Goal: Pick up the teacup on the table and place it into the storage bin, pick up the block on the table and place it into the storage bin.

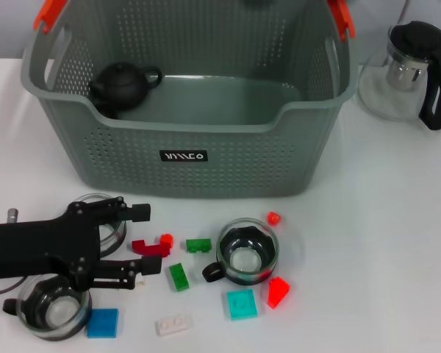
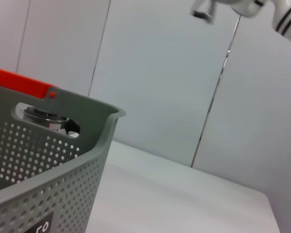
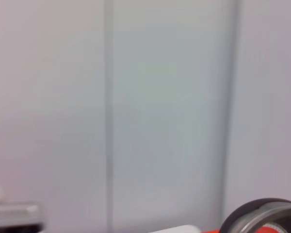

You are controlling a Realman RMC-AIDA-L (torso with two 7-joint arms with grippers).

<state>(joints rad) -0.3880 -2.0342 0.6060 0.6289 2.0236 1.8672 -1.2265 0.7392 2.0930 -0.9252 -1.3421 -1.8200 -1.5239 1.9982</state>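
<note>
The grey perforated storage bin [image 1: 206,158] stands at the back of the table, and its corner and orange-red handle tip [image 2: 19,82] show at the left of the left wrist view. A glass teacup [image 1: 248,254] with a black handle sits in front of the bin. Another teacup [image 1: 53,309] is at the front left, and a third [image 1: 106,220] lies partly under my left arm. My left gripper [image 1: 153,239] is low over the table, open, with a dark red block [image 1: 148,248] below its fingers. Other blocks lie nearby: green [image 1: 198,245], cyan [image 1: 242,304], blue [image 1: 103,322]. The right gripper is out of view.
A black teapot [image 1: 123,84] lies inside the bin at its left. A glass teapot with a black handle [image 1: 411,70] stands right of the bin. More blocks lie about: red [image 1: 278,292], small red [image 1: 273,218], green [image 1: 178,276], white [image 1: 173,324].
</note>
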